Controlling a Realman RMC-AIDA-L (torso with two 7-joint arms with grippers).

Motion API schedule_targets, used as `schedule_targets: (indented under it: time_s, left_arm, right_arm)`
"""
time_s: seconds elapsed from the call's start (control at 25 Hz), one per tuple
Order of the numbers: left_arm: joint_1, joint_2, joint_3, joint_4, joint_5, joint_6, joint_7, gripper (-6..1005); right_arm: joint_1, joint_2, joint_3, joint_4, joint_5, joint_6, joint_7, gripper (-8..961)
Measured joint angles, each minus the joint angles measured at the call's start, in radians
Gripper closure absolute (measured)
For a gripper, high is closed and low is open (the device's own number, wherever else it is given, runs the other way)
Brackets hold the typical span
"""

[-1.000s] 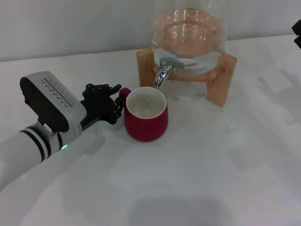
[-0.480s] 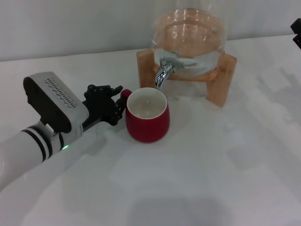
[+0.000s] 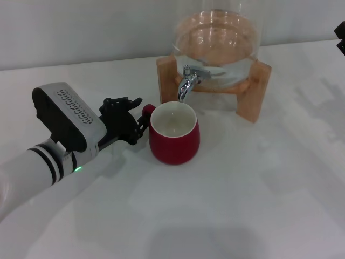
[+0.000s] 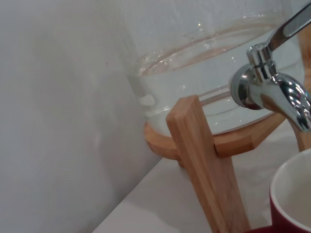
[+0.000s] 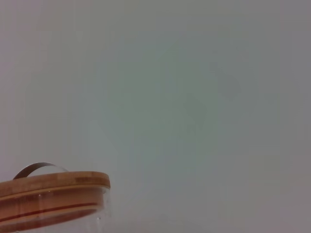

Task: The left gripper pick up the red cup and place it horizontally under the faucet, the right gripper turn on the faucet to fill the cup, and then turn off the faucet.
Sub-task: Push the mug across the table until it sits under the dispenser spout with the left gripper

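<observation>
While the red cup [image 3: 174,136] stands upright on the white table [image 3: 242,189], its rim is just below and in front of the faucet [image 3: 188,81] spout. L gripper [image 3: 141,120] is at the cup's left side, its black fingers [image 3: 125,104] opening to let go of the small loop handle. R gripper [image 3: 340,36] shows only as a black tip at the right edge, well apart from the glass jar [image 3: 218,38] in its wooden stand [image 3: 253,91]; it is spread wide open.

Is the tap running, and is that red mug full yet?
No: no stream falls from the faucet spout. The red cup stands upright just below it, its white inside showing bare, so it looks empty.
</observation>
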Motion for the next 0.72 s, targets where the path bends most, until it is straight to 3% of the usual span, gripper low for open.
schedule_targets:
  time_s: [0.72]
  left_arm:
    - [0.010, 0.000, -0.027, 0.001, -0.016, 0.002, 0.034, 616]
  right_arm:
    - [0.003, 0.000, 0.001, 0.000, 0.000, 0.002, 0.000, 119]
